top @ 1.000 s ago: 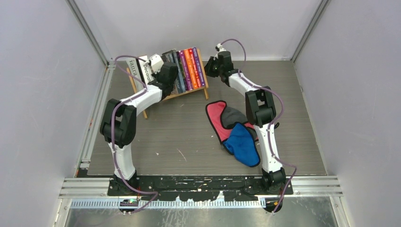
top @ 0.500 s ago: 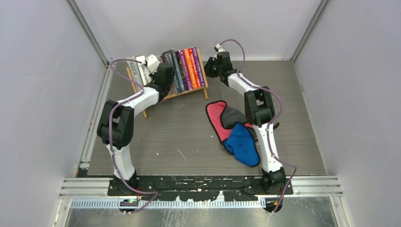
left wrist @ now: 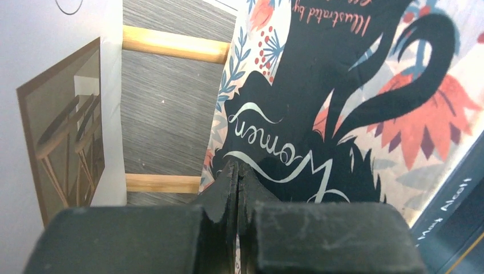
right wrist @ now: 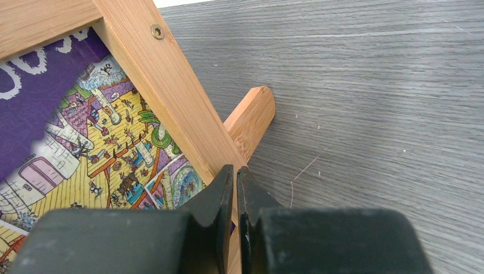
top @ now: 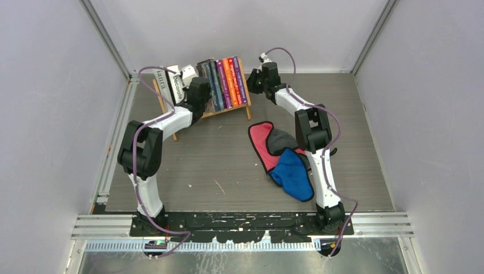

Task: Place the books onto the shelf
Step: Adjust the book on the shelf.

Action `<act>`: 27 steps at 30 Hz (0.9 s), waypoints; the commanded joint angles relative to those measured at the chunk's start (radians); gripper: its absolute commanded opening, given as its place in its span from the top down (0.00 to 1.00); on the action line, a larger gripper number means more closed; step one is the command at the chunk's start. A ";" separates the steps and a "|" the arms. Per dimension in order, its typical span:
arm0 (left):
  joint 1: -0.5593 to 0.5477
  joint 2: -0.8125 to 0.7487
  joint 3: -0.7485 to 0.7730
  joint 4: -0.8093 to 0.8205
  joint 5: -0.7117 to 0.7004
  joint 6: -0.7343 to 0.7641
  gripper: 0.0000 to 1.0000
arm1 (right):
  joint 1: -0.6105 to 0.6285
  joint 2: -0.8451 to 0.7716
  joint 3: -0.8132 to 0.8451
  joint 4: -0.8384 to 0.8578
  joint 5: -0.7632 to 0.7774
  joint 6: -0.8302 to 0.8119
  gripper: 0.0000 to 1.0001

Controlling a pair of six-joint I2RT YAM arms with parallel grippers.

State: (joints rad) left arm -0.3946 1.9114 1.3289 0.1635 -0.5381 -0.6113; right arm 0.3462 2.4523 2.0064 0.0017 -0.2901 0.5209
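Book rack (top: 230, 111) sits at the table's (top: 217, 165) 11 o'clock, far side. On it a row of books (top: 225, 83) stands leaning: purple paperback (top: 240, 80) at the 3 o'clock end, then orange and dark ones, with "Decorate" (top: 176, 91) and the grey book (top: 162, 84) at 9 o'clock. Left gripper (left wrist: 238, 171) is pinched closed, holding nothing, tips against the pink-floral paperback's cover (left wrist: 342, 97). Right gripper (right wrist: 235, 174) has its fingers together, empty, tips at the rack's end piece (right wrist: 171, 97) beside the purple cover. Red, grey and blue cloths (top: 285, 154) lie at 4 o'clock from the rack.

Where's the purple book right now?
In the top view, the purple book stands at the right end of the wooden shelf, beside an orange book; the right arm's fingers sit just outside that end.
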 commanded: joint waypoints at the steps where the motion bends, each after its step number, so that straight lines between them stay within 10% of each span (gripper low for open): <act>1: -0.023 0.073 -0.043 -0.108 0.150 0.036 1.00 | 0.006 -0.038 0.017 0.045 -0.015 -0.009 0.87; 27: -0.056 0.003 -0.121 0.020 0.218 0.181 1.00 | 0.007 -0.091 -0.069 0.098 -0.021 -0.001 0.87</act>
State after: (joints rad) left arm -0.4164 1.9034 1.1961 0.1574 -0.4156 -0.4450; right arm 0.3462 2.4519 1.9385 0.0399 -0.2905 0.5220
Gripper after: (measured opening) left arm 0.004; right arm 0.128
